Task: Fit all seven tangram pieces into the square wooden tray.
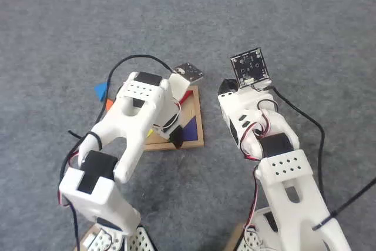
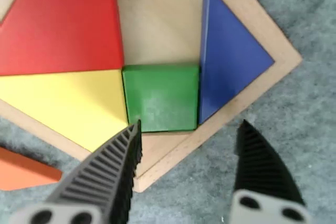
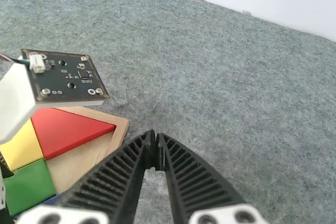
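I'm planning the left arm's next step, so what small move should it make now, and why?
Probably swing the left pincer, open and empty over the edge of the tray, toward the orange piece lying on the mat just outside it. Bare wood inside the tray shows there are gaps left to fill.

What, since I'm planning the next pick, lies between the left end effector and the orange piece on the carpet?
The tray's corner does: the orange piece lies on bare carpet outside the tray, beside the open left end effector.
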Motion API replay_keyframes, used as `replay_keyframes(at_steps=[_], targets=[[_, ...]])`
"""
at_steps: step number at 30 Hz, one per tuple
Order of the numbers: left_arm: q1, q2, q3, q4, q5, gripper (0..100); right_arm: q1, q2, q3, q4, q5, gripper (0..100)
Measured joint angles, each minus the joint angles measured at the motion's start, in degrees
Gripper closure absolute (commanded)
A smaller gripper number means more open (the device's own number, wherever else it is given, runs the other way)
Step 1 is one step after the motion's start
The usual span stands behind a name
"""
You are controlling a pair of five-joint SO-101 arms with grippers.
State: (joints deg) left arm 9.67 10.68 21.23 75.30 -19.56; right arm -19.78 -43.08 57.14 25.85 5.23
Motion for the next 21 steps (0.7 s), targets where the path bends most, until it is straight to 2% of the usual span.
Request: replay_keyframes(at_steps=[6,10,16,21], targets=[[-0.79,-0.09,-1.14,0.62,0.0,70,0.0,0.0,0.0,0.0,0.0,99.0],[-2.37,-5.71,0.09,0.09,1.67,70,0.0,0.0,0.0,0.0,0.0,99.0],[-7.74,-20.57,12.92,-13.01,8.26,71,-0.09,0.0,0.0,0.0,0.0,99.0],[-16.53,-23.91,14.33,-18.2,13.54,83,-6.33,0.0,0.0,3.16,0.09,99.0]])
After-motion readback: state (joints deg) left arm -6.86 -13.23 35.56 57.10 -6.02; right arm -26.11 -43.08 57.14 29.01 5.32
